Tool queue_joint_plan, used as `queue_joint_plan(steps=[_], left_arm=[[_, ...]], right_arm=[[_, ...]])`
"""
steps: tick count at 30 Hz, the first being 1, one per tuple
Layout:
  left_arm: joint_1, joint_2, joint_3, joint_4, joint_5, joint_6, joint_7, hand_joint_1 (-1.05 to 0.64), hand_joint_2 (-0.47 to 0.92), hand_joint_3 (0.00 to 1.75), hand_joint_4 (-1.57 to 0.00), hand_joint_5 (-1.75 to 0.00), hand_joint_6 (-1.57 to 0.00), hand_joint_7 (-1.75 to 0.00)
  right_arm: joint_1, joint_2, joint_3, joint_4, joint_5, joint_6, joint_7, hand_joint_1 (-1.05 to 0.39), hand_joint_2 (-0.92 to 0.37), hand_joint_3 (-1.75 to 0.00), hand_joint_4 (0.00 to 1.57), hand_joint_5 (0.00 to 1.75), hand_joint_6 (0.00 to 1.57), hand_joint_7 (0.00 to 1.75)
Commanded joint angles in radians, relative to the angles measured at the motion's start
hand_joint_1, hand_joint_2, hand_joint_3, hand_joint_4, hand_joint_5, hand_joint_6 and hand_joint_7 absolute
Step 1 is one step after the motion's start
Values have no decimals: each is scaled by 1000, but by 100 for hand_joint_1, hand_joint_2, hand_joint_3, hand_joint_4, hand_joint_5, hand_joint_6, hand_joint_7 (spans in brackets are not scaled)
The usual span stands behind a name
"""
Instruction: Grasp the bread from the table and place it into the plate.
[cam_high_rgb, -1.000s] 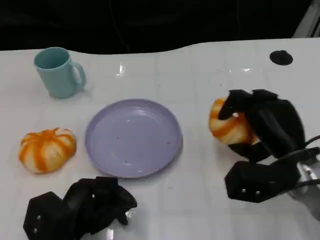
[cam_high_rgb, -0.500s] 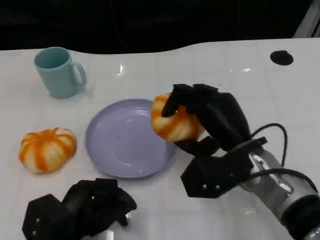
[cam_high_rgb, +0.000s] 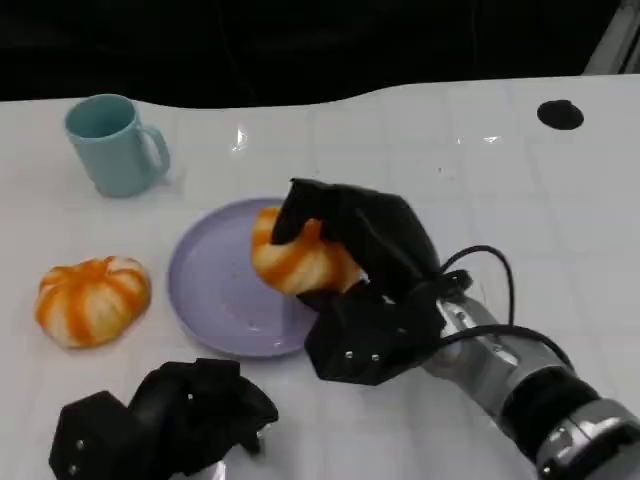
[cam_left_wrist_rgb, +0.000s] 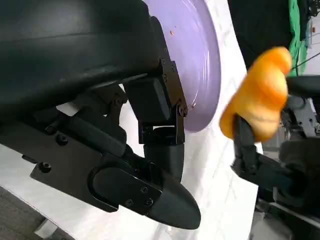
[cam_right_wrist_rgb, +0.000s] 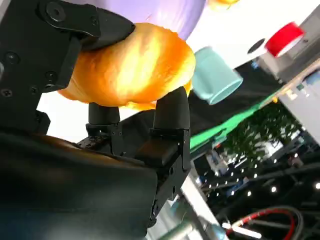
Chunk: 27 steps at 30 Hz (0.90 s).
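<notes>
A: Head view first: the right hand (cam_high_rgb: 345, 245) grips the bread (cam_high_rgb: 295, 258) and holds it over the right part of the plate (cam_high_rgb: 205, 290). Whether the bread hangs above the plate or touches it, I cannot tell.

B: And the left hand (cam_high_rgb: 185, 415)?

A: It sits low near the surface's (cam_high_rgb: 450, 180) front edge, fingers curled in, grasping nothing. A second bread (cam_high_rgb: 90, 298) lies left of the plate, and a mug (cam_high_rgb: 112, 143) stands behind it.

B: Left wrist view?

A: The bread (cam_left_wrist_rgb: 260, 95) shows just off the plate's (cam_left_wrist_rgb: 200, 60) rim, black fingers (cam_left_wrist_rgb: 245, 140) under it.

B: Right wrist view?

A: The bread (cam_right_wrist_rgb: 130, 67) is clamped between fingers (cam_right_wrist_rgb: 172, 112), with the plate (cam_right_wrist_rgb: 165, 12) beyond it and the mug (cam_right_wrist_rgb: 215, 75) further off.

B: So which step is this?

A: The carry looks finished, I judge; placing is in hand. Next calls for lowering the bread onto the plate's middle, then spreading the fingers so it stays put and does not roll off the rim.
</notes>
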Motion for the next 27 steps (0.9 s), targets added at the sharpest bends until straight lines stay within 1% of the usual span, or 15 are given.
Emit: queue_joint_plan(steps=[1,2,4,5,7,8,9,10,11,12,13,14,17,20,27], left_arm=[[22,12,-2,4,18,6,9,-105,86,1,-90,-152,-131,-76],[22,11,-2,4,17,6,8,-105,86,1,-90,-152,-130,-76],[23,10,-3,0,15,10,7,-105,86,1,-90,-152,-130,-76],[23,9,-3,-1,14,12,6,-105,86,1,-90,-152,-130,-77],[25,9,-4,-4,15,14,8,-105,86,0,-90,-152,-130,-77],[26,9,-4,-7,16,16,9,-105,86,0,-90,-152,-130,-77],[26,9,-5,-9,17,17,10,-105,86,0,-90,-152,-130,-77],[25,10,-4,-5,17,13,9,-105,86,0,-90,-152,-130,-77],[24,10,-4,-2,17,10,8,-105,86,0,-91,-152,-130,-77],[25,10,-5,-5,17,12,9,-105,86,0,-91,-152,-130,-77],[26,11,-5,-7,18,14,11,-105,86,0,-91,-152,-130,-77],[27,11,-5,-10,19,18,12,-105,86,0,-91,-152,-130,-77],[30,10,-7,-16,14,22,11,-105,85,0,-91,-151,-130,-77],[30,10,-8,-18,13,23,10,-105,85,0,-91,-151,-130,-77],[25,9,-7,-8,13,22,12,-105,85,0,-91,-151,-130,-77]], right_arm=[[-43,17,-10,52,28,-9,-9,-6,-32,-134,89,175,76,154],[-46,20,-10,60,32,-7,-5,-6,-32,-133,88,175,76,152],[-49,22,-8,70,35,-4,3,-6,-33,-129,84,170,81,130],[-51,23,-8,73,36,0,11,-10,-40,-113,81,153,80,99],[-53,24,-9,78,45,7,45,-14,-47,-96,73,137,80,62],[-54,22,-8,80,51,8,69,-17,-48,-91,56,120,72,44],[-55,21,-7,80,55,8,87,-19,-50,-87,45,104,66,33],[-57,13,4,80,48,9,110,-20,-51,-84,40,93,64,27],[-58,7,11,79,42,11,126,-29,-59,-70,19,72,50,15],[-60,-1,25,73,29,25,146,-31,-66,-57,14,61,45,9],[-61,-6,34,68,21,37,160,-43,-81,-33,6,43,35,4],[-60,-11,40,59,19,52,179,-48,-86,-24,3,35,30,2],[-47,-20,44,36,31,71,216,-61,-91,-22,0,18,21,1],[-32,-33,42,6,44,79,253,-67,-92,-25,0,10,16,0],[32,-93,34,-133,64,105,345,-73,-92,-27,0,8,11,0]])
